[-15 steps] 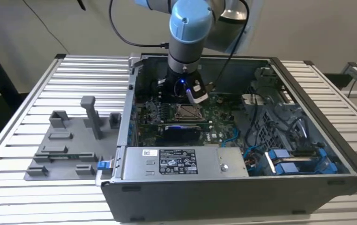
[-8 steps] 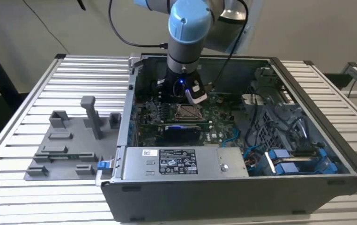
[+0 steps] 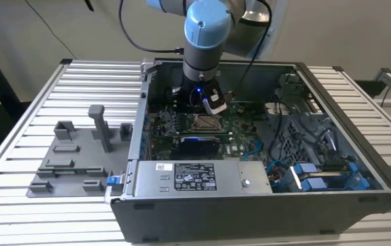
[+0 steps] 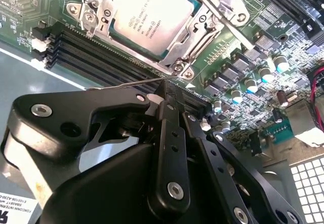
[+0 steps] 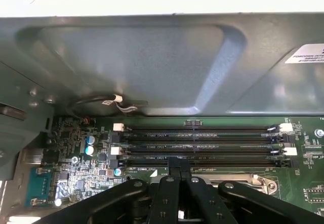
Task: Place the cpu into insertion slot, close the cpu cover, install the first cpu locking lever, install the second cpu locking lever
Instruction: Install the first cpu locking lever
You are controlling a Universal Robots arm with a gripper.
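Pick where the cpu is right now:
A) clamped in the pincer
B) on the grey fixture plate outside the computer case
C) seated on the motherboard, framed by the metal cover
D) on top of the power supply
C: in the second wrist view the cpu lies flat, seated on the green motherboard, with the cpu cover down around its edges.

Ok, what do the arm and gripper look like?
The arm is dark grey with light-blue joint caps; black cables loop off it and a blue light glows near its wrist. The gripper is matte black, built of linkage bars pinned with silvery screws.
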